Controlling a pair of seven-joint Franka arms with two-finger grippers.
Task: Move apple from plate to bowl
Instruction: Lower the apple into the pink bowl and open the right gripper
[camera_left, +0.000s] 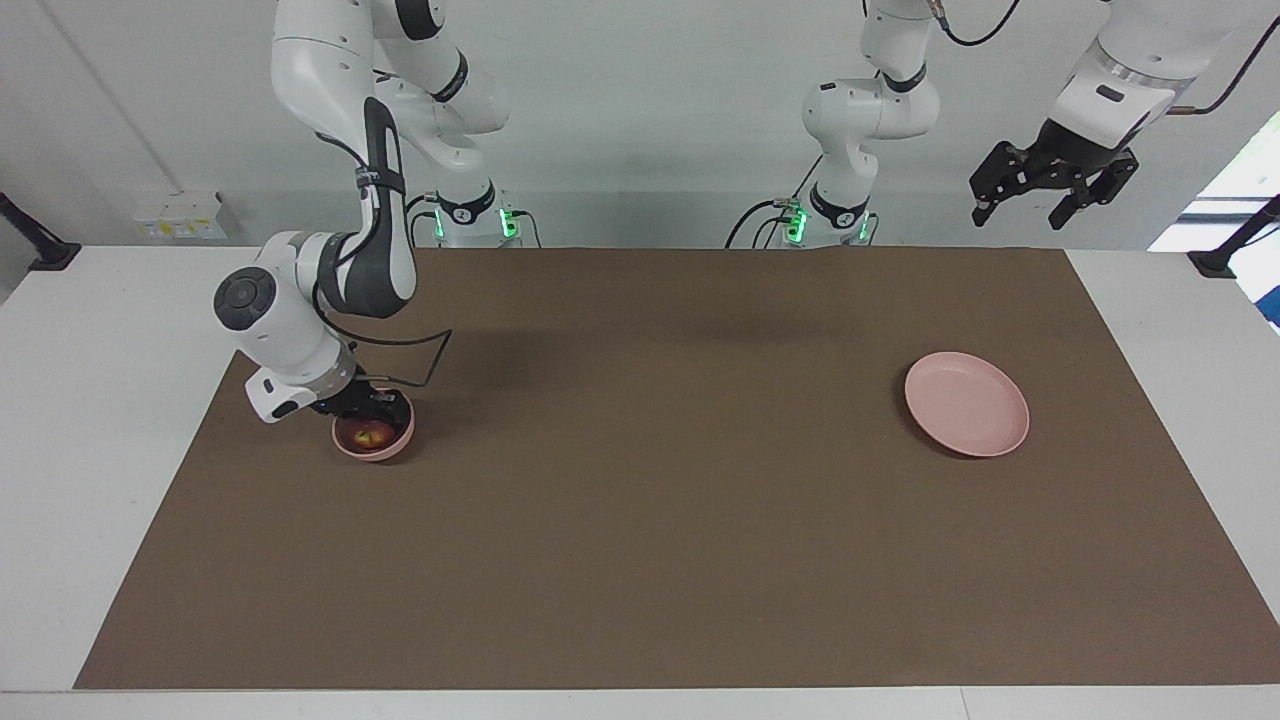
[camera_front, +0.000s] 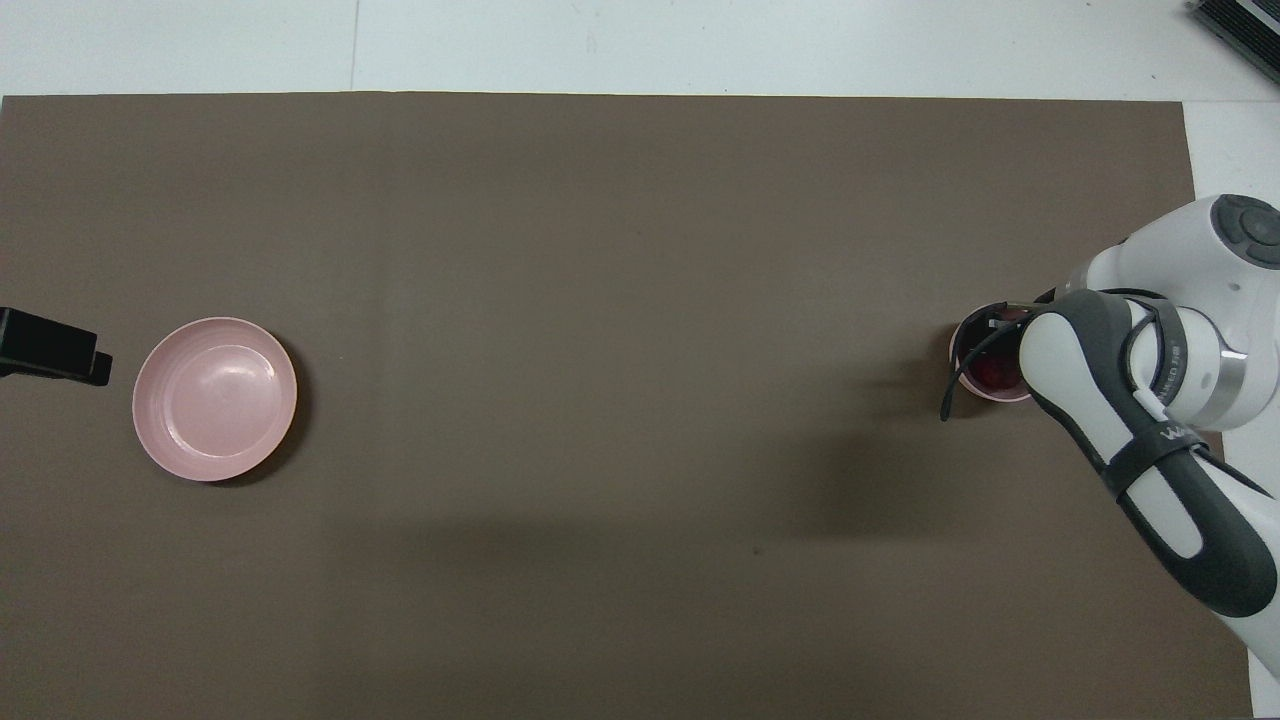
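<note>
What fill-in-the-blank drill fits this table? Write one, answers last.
The ___ lies in the bowl. The plate is ___. The right gripper is low over the bowl; the left gripper, waiting high at the plate's end of the table, is ___.
Missing: apple; empty; open.
</note>
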